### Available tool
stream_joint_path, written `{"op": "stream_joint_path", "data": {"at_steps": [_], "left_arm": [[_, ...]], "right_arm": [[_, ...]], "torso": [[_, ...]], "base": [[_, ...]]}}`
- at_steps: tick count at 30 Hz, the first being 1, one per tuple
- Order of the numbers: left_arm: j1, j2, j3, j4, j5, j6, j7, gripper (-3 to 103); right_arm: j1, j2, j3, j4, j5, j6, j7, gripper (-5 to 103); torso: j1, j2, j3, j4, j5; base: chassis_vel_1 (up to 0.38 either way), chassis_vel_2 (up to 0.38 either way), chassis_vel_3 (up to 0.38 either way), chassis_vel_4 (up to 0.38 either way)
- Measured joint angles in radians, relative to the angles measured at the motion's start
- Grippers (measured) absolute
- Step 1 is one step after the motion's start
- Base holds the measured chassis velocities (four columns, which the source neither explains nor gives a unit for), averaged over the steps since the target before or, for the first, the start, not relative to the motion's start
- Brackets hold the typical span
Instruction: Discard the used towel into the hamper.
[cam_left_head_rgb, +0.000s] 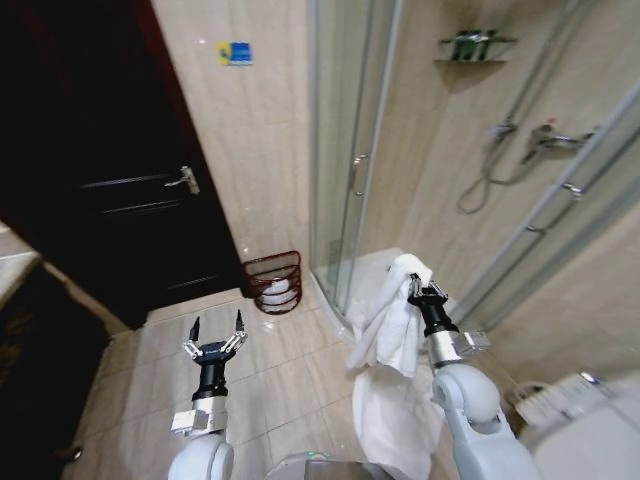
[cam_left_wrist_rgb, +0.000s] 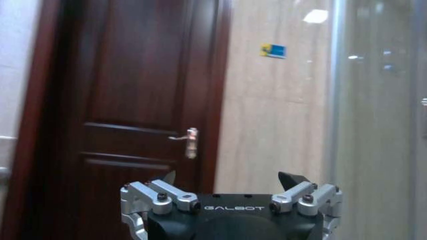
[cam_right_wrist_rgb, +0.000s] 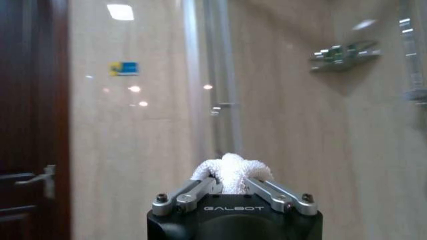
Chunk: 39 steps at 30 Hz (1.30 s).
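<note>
Head view of a tiled bathroom. The right gripper (cam_left_head_rgb: 421, 290) is raised in front of the glass shower enclosure (cam_left_head_rgb: 345, 150), its fingers closed on a bunched fold of a white terry towel (cam_left_head_rgb: 395, 340); the rest of the cloth drapes down past the wrist and along the right forearm toward the floor. In the right wrist view the two metal fingers (cam_right_wrist_rgb: 273, 190) converge on a knot of the white fabric (cam_right_wrist_rgb: 230, 172) that protrudes just beyond the tips.

The left gripper (cam_left_head_rgb: 216, 335) is held low over the beige floor tiles (cam_left_head_rgb: 290, 390), pointing forward, with its fingers spread wide apart and nothing between them; the left wrist view shows the same open fingers (cam_left_wrist_rgb: 293, 181) against a dark brown panelled wooden door (cam_left_wrist_rgb: 133, 110) with a metal lever handle (cam_left_wrist_rgb: 187, 140).

The hamper, a small round dark red-brown wire basket (cam_left_head_rgb: 274, 283) flaring at the rim, stands on the floor against the beige wall, between the door and the corner of the shower enclosure. Something white lies inside it. It is ahead of both grippers and well apart from the towel.
</note>
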Motion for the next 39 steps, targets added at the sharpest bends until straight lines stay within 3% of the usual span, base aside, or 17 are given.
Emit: {"op": "stream_joint_path", "data": {"at_steps": [23, 39], "left_arm": [[-0.005, 0.000, -0.025, 0.021, 0.013, -0.043, -0.020, 100], [0.003, -0.018, -0.009, 0.005, 0.072, -0.020, -0.021, 100]], "right_arm": [[0.036, 0.028, -0.032, -0.009, -0.104, -0.020, 0.001, 4], [0.034, 0.027, -0.008, -0.053, -0.106, 0.018, -0.025, 4]], "torso": [[0.000, 0.000, 0.000, -0.0002, -0.0001], [0.000, 0.000, 0.000, 0.0001, 0.0000]], "base": [[0.067, 0.065, 0.061, 0.066], [0.000, 0.000, 0.000, 0.000]]}}
